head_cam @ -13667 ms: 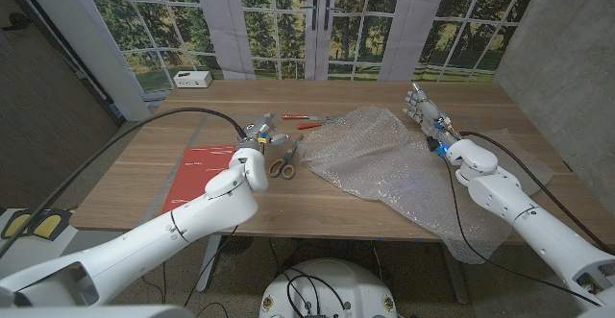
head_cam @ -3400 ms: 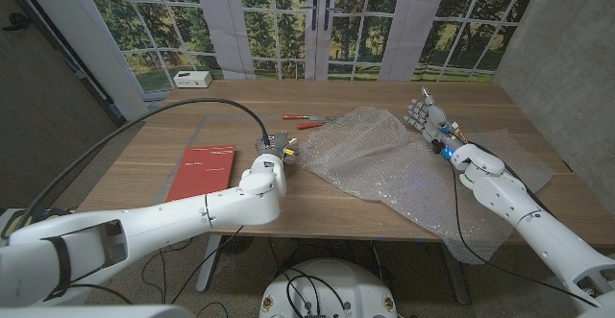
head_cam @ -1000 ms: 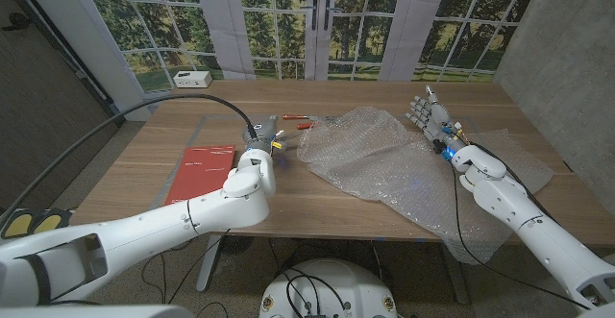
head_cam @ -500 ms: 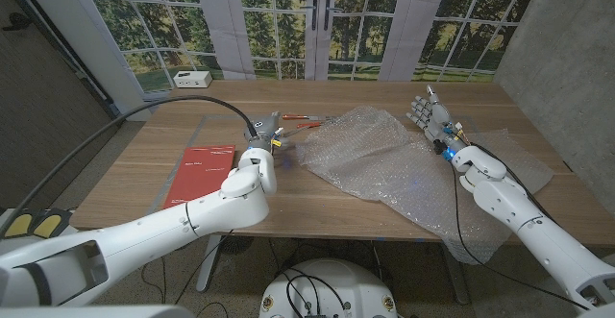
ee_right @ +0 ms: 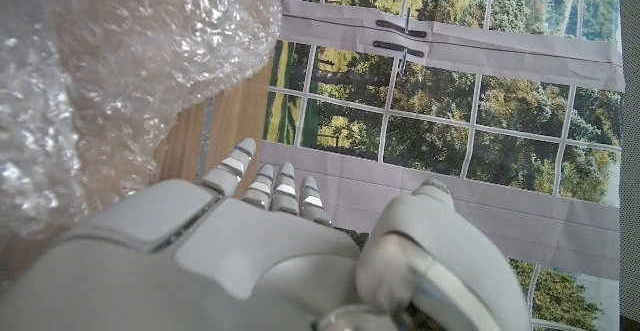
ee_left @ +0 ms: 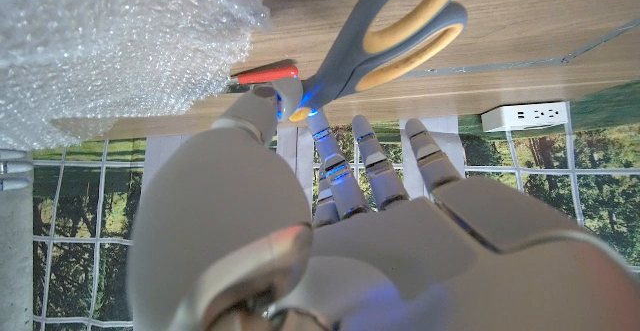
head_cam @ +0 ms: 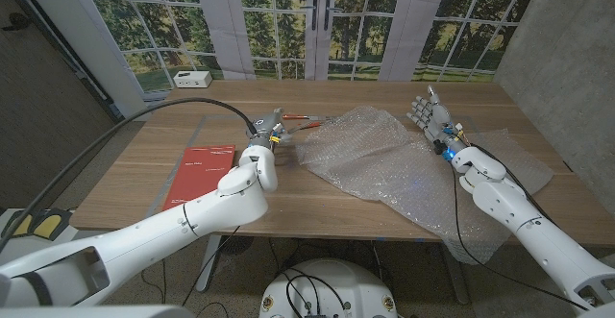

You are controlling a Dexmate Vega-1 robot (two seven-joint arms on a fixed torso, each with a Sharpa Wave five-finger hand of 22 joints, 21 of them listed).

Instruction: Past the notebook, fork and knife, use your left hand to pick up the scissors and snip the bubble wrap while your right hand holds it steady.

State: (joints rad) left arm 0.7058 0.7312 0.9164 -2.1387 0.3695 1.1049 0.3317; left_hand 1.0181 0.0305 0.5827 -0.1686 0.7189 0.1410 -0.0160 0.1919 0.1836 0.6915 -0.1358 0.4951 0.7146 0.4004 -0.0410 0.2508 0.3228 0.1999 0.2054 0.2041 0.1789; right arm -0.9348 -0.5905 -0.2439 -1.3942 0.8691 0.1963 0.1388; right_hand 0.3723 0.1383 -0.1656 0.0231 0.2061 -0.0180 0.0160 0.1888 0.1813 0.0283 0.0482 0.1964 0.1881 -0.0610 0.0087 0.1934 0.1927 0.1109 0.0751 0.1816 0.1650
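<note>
1. wooden table (head_cam: 384, 92) spans the head view; behind it a backdrop of windows onto trees, grey wall panels left and right.
2. bubble wrap (head_cam: 384, 159) sprawls over the centre-right of the table, its edge hanging off the near side around 5 o'clock.
3. red notebook (head_cam: 200, 172) lies at 9 o'clock from the wrap, well apart from it.
4. left hand (head_cam: 264, 135) sits at the wrap's 9 o'clock edge. left wrist view shows the fingers (ee_left: 330, 161) pinching the scissors (ee_left: 385, 41) near the pivot, grey-and-yellow handles pointing away from the palm. blades hidden.
5. right hand (head_cam: 430, 114) stands at the wrap's 2 o'clock edge, fingers spread and pointing level, holding nothing; whether it touches the wrap, can't tell.
6. red-handled utensils (head_cam: 306, 120) lie just past the left hand at 2 o'clock; fork vs knife can't tell.
7. white box (head_cam: 192, 79) at the far-left table edge, 11 o'clock.
</note>
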